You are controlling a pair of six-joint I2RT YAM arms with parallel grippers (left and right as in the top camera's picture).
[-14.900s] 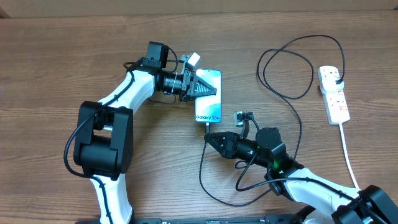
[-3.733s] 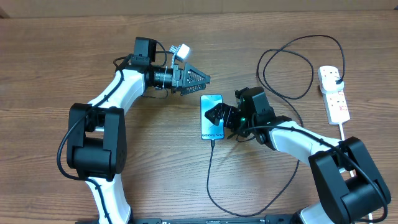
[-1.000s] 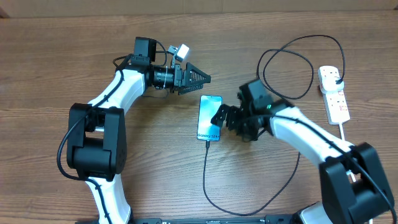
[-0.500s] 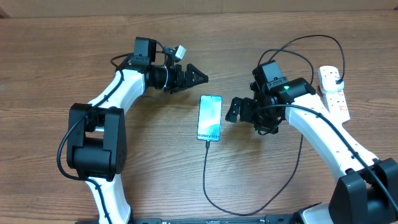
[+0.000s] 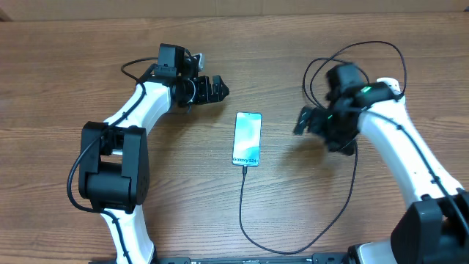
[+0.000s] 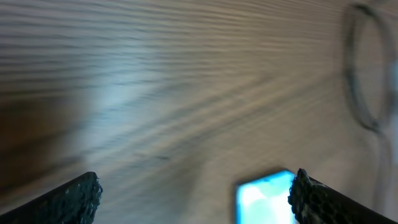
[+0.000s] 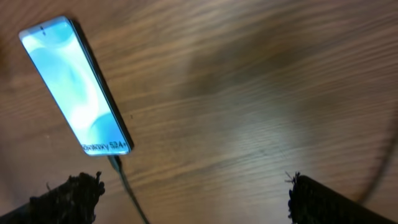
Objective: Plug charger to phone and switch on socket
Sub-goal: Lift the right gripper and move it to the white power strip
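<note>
Charger (image 5: 242,209) tip seated in phone (image 5: 247,138) — left end effector (image 5: 222,89) spread, right end effector (image 5: 300,123) spread, both empty

A brown wooden table (image 5: 58,73) fills nearly all I can see, its grain running lengthwise. Soft, even light falls on it. A paler strip (image 5: 220,6) borders the far edge.

Right gripper (image 7: 199,199) is wide open: fingertips (image 7: 71,196) sit in the bottom corners with only bare wood and the cable between them. The phone (image 7: 76,87) lies flat on the table (image 7: 249,74) at upper left, angled, with its light blue screen lit and "Galaxy S24+" at the lower end. The charger (image 7: 127,186) connector meets that end, looks seated, and the black cable runs off the bottom edge.
</note>
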